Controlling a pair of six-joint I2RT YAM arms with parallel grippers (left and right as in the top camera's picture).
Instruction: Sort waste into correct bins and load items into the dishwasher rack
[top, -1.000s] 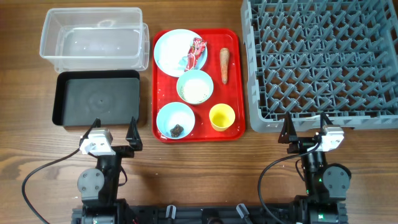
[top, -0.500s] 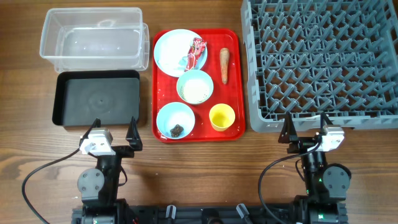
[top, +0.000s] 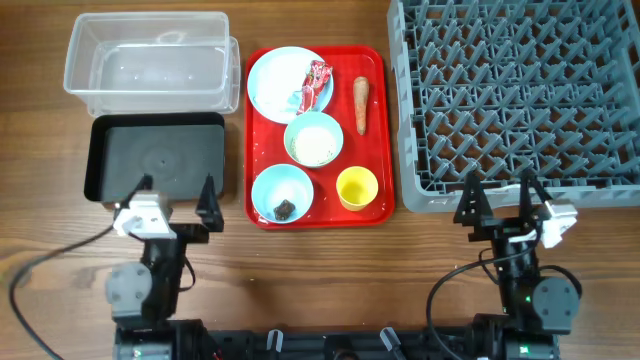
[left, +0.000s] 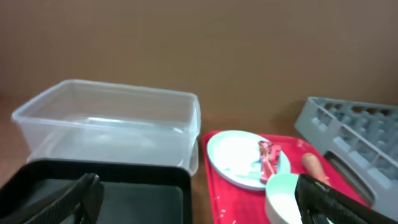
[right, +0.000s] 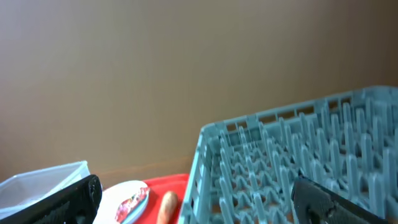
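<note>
On the red tray (top: 375, 60) are a light-blue plate (top: 278, 85) holding the red wrapper (top: 318, 80), an orange carrot (top: 361, 104), a bowl of rice (top: 313, 139), a bowl with a brown scrap (top: 282, 193) and a yellow cup (top: 357, 188). The clear tub (top: 148, 62) and black tub (top: 155, 160) are on the left, the grey rack (top: 515, 100) on the right. My left gripper (top: 175, 192) is open and empty at the black tub's near edge (left: 205, 205). My right gripper (top: 498, 200) is open and empty at the rack's near edge (right: 199, 199).
The left wrist view shows the clear tub (left: 106, 124), black tub (left: 124, 193), plate (left: 239, 158) and rice bowl (left: 283, 196). The right wrist view shows the rack (right: 298, 162), carrot (right: 166, 205) and plate (right: 124, 199). Bare wooden table lies along the front.
The left arm has shifted a little left and toward the black tub. The right arm has shifted a little right. Both grippers stay open; the objects have not moved.
</note>
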